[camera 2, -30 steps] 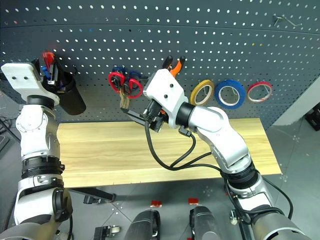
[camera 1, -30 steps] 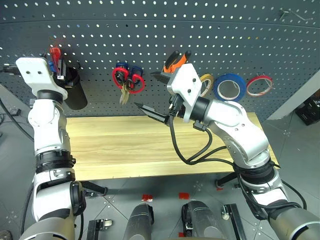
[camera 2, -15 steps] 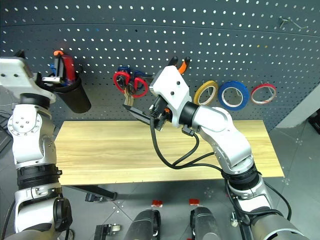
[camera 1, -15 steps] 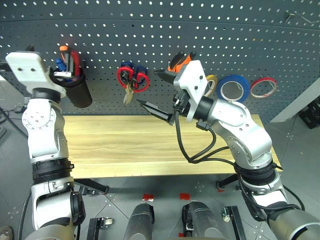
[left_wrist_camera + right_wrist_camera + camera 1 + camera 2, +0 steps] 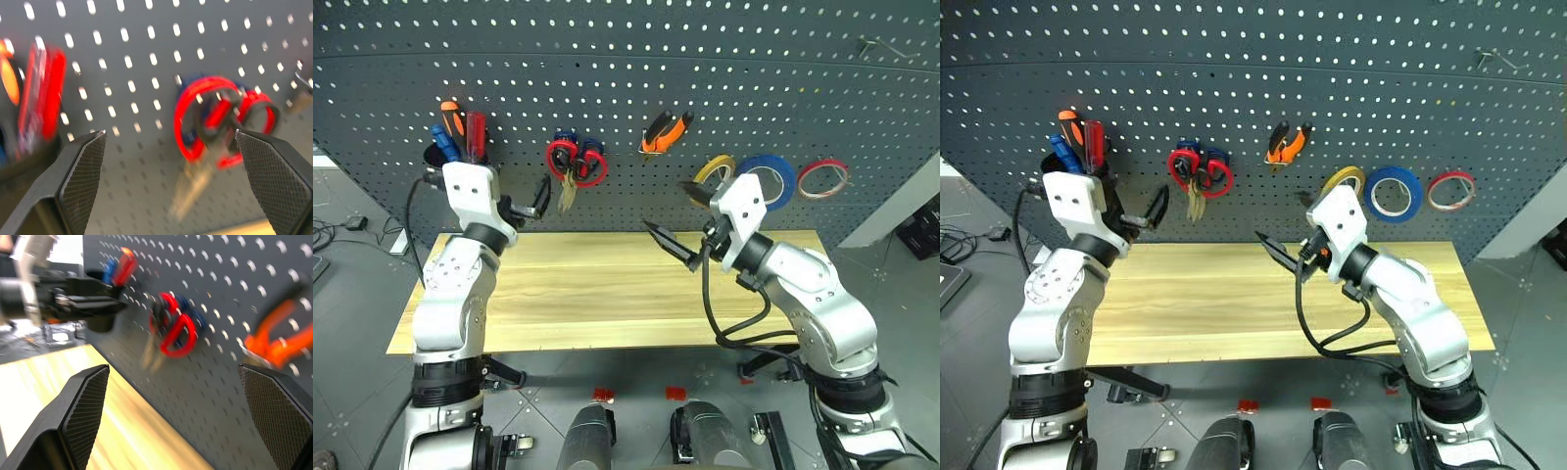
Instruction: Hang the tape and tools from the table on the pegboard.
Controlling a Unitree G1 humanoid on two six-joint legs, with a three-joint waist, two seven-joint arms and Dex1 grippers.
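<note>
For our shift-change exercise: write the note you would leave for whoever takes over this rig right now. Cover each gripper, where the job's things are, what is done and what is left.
Left gripper: open, empty, near the scissors.
Right gripper: open, empty, above the table.
On the pegboard: blue tape between a yellow roll and a red roll, pliers, scissors. Screwdriver stands in the black cup.
Done: no task items are seen on the table.
Left: apparently nothing; pull both arms back.

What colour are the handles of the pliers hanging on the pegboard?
Orange and black; the pliers show best in the left eye view.
</note>
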